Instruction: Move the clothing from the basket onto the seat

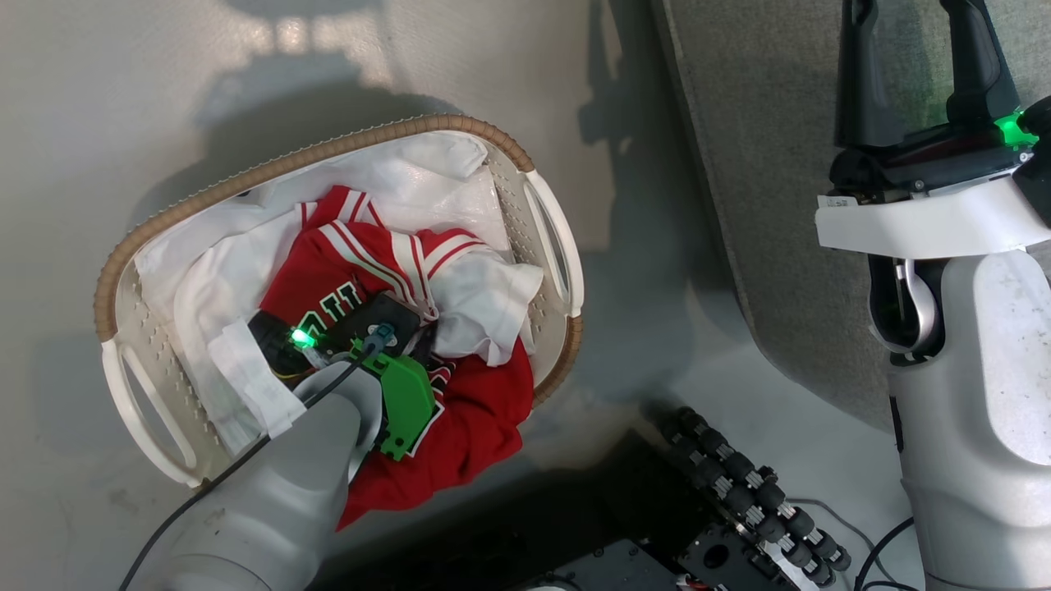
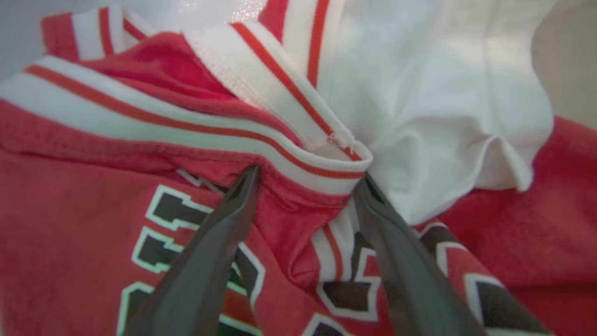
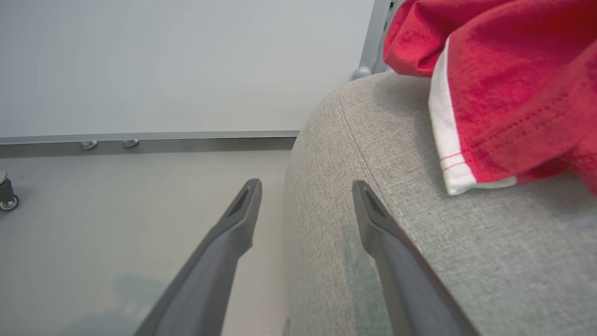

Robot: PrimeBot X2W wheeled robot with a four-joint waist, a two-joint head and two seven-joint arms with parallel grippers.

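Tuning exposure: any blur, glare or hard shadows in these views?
Head view: hard shadows fall on the floor beyond the basket; a green light flares on the left arm. Left wrist view: the jersey is soft, the white cloth near blown out. Right wrist view: seat weave and shorts sharp.

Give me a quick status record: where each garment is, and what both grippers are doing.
jersey: in the basket, on the liner
shorts: on the seat, near its rounded corner
left gripper: open, fingers astride a fold below the jersey's striped trim
right gripper: open, empty, by the seat's edge
remaining: jersey
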